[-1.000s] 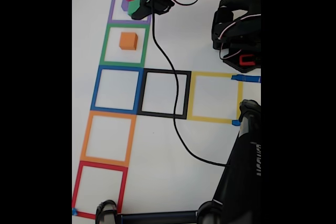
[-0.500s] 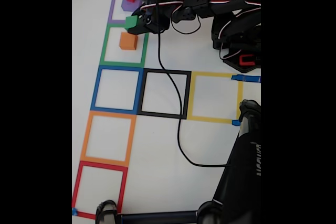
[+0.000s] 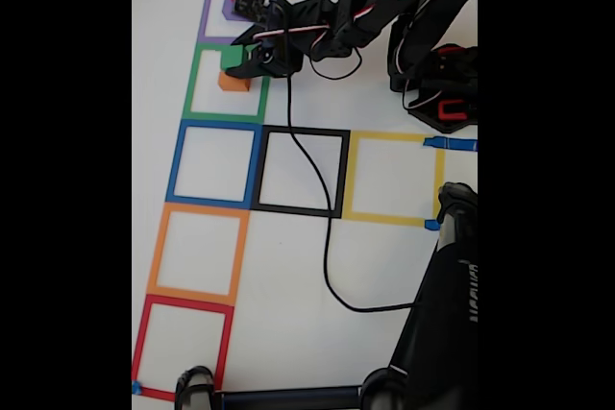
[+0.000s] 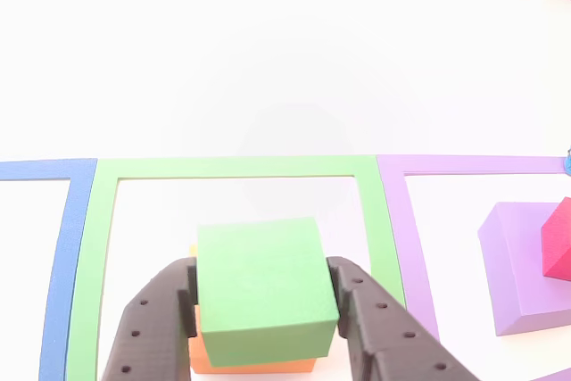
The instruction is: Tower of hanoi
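Claw [image 4: 263,296]: pinching green cube [image 4: 265,287] by its sides, over green tape square [image 4: 236,167].
Orange cube [image 4: 254,366]: directly under green cube; contact unclear.
Purple cube [image 4: 525,260]: in purple tape square [image 4: 406,220], red cube [image 4: 558,240] on top.
Counter [image 3: 288,333]: white.

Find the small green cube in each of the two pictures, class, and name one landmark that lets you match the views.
Fixed view: the small green cube is near the top left, over the small orange cube, inside the green tape square.
Other view: the small green cube is low at centre, held between the dark fingers above the orange cube.
Shared landmark: the green tape square around both cubes.
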Controlling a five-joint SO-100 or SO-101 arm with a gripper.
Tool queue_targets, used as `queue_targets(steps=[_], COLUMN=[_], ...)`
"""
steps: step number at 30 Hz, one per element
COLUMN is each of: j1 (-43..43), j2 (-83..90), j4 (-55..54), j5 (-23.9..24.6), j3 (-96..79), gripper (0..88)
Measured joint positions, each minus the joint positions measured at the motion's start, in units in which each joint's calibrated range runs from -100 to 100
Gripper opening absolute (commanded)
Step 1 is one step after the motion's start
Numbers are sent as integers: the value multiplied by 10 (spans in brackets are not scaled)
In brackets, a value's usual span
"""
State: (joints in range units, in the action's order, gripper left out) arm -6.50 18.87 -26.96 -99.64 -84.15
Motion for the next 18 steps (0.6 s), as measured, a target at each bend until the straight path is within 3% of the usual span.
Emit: queue_targets(steps=[18], j1=[0], j2=[-79], j4=[-55], j5=[0], j3=[27], gripper=[62])
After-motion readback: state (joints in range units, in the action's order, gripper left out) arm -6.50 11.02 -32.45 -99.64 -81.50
